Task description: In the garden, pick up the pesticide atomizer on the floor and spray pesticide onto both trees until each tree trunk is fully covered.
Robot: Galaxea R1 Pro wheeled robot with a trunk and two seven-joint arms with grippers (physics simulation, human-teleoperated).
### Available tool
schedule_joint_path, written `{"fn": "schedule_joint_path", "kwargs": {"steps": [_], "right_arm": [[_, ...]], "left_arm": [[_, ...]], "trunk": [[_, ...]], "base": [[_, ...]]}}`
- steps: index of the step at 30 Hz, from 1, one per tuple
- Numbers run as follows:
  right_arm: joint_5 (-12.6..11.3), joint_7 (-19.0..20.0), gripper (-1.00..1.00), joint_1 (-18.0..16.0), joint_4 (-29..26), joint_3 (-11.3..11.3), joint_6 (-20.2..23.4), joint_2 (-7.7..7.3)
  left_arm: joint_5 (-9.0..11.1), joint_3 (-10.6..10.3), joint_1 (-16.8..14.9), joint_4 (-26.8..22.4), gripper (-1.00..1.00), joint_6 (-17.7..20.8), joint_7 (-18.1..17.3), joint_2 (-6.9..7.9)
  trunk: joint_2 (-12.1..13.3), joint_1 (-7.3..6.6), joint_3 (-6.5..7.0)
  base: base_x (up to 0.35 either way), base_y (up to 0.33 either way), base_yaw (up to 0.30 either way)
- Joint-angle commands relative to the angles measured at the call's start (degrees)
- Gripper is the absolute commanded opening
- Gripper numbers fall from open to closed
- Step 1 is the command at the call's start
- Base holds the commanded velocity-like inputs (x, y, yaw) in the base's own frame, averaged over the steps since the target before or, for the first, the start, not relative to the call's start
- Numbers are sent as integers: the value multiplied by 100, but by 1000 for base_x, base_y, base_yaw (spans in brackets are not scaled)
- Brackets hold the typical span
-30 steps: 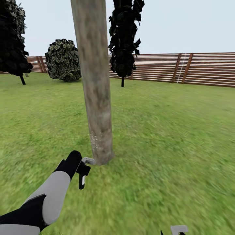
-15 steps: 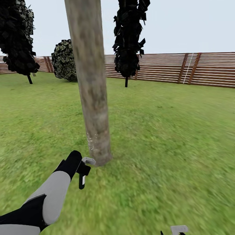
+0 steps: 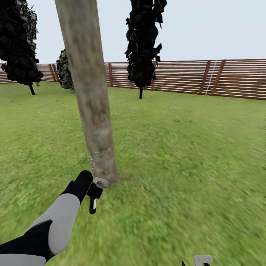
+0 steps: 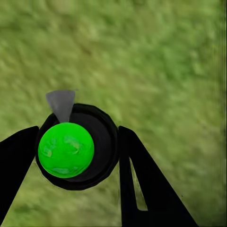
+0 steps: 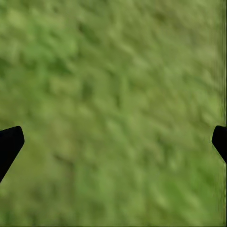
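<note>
Left arm [image 3: 55,225] grey-white shell, black joints, black wrist, black pincer [image 3: 94,195] fingers

Big green grass lawn [image 3: 192,147] all around, brown horizontal-slat wooden fence [image 3: 229,78] at the back, a narrow black columnar tree [image 3: 143,44], and flat pale grey sky [image 3: 214,29] overhead.

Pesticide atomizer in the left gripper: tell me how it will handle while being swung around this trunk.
The pesticide atomizer looks round-bodied, so it could twist between the left gripper fingers, which close on its two sides. It seems small and probably light, so sagging is unlikely. Its grey nozzle sits close to the tree trunk, so a swing might knock it.
</note>
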Motion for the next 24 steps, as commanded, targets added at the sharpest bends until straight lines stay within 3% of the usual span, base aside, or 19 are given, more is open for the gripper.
{"fn": "schedule_joint_path", "kwargs": {"steps": [1, 8, 15, 24], "right_arm": [[61, -27, 100, -4, 11, -31, -20, 0], [61, -36, 100, -5, 19, -26, -20, 0], [61, -36, 100, -3, 13, -34, -20, 0], [61, -43, 100, -5, 8, -35, -20, -1]], "left_arm": [[-61, 44, -3, -11, -100, 15, -46, -8], [-61, 56, -6, -19, -100, 15, -46, 1], [-68, 45, -8, -20, -100, 15, -46, 44], [-61, -11, -9, -20, -100, 15, -46, 11]], "trunk": [[-2, -1, -5], [-2, -1, -5], [-2, -1, -5], [-2, -1, -5]], "base": [[0, -277, 0], [0, -277, 42], [53, -276, 254], [215, -205, 276]]}}
